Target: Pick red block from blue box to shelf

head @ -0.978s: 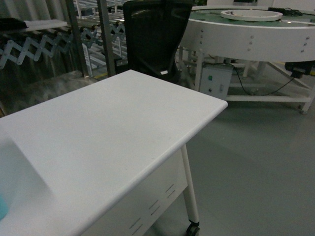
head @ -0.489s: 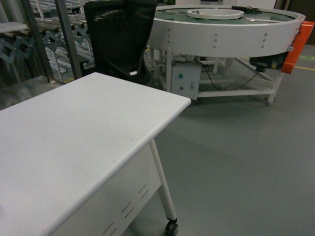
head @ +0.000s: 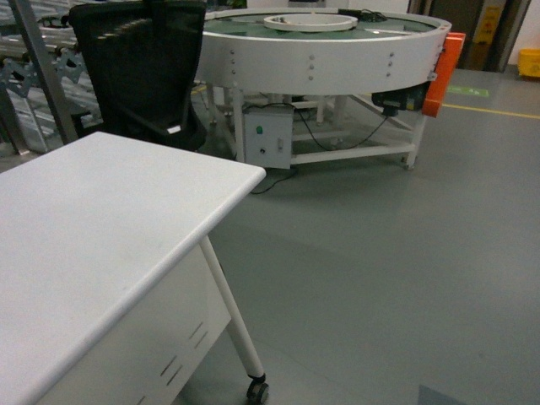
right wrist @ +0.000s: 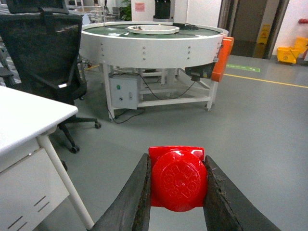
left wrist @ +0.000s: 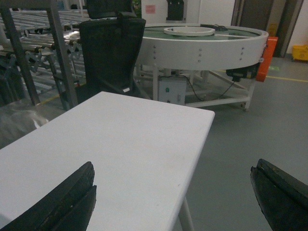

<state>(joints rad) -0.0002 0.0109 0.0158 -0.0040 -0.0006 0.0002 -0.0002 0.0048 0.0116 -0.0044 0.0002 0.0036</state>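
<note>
Red block (right wrist: 177, 178), stud toward camera

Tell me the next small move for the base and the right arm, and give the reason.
Probably keep the right claw shut and turn the base further right, away from the metal rack. The red block sits clamped between its fingers over open floor, while the head view faces the white table and round conveyor, with only rack uprights at its left edge.
</note>
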